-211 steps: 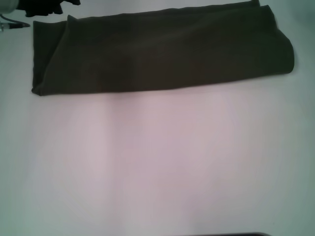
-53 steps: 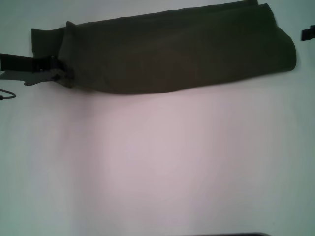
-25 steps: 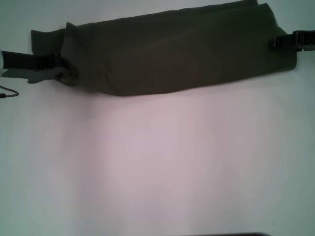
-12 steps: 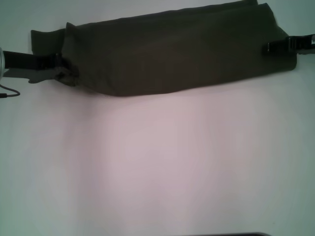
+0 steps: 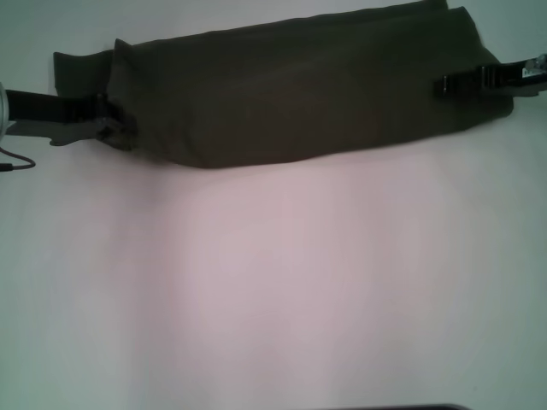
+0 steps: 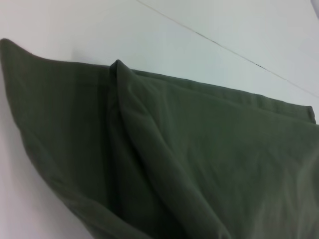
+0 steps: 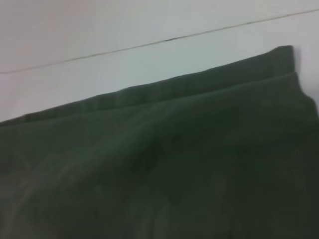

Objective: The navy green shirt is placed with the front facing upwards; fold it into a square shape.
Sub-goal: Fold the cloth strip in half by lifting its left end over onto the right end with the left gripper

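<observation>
The navy green shirt lies folded into a long olive strip across the far side of the white table, plain fabric up. My left gripper reaches in from the left and is shut on the strip's near left corner, where the cloth is bunched and drawn inward. My right gripper reaches in from the right, low over the strip's right end. The left wrist view shows the layered left end of the shirt, and the right wrist view shows its far right edge. No lettering or collar shows.
The white table spreads wide and bare in front of the shirt. A thin dark cable loops at the left edge below my left arm. A seam line in the tabletop runs behind the shirt.
My right gripper came in from the right edge and slid leftward over the shirt's right end. The left gripper stays at the pulled-in left corner it reached earlier.
</observation>
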Controlling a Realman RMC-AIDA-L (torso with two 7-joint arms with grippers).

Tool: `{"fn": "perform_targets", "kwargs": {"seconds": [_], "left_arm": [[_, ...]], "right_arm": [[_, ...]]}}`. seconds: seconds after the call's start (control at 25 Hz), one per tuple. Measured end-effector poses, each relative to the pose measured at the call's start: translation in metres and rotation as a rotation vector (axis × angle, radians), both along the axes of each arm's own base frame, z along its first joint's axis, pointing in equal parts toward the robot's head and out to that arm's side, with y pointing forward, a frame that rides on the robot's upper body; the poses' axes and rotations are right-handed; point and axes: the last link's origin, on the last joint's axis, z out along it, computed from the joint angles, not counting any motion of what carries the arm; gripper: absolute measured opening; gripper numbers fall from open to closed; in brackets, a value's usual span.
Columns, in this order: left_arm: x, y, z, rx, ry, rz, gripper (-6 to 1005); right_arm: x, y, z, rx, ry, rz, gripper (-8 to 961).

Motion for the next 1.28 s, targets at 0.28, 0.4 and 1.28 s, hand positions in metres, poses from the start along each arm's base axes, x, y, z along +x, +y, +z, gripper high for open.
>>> {"fn": "perform_targets", "kwargs": {"seconds": [0.28,0.4,1.28], "left_arm": [[0.002,0.000,0.000,-0.002,-0.003,-0.002,33],[0.002,0.000,0.000,-0.002,-0.004,-0.003,33],[0.003,-0.001,-0.003,-0.016,-0.009,-0.001,33]], "right_arm": [[0.003,-0.005,0.004,-0.019,0.011,-0.009,921],[0.005,-0.007,0.006,-0.031,0.014,-0.014,919],[0.007,-0.015,0.022,-0.089,-0.025,-0.026,257]]}}
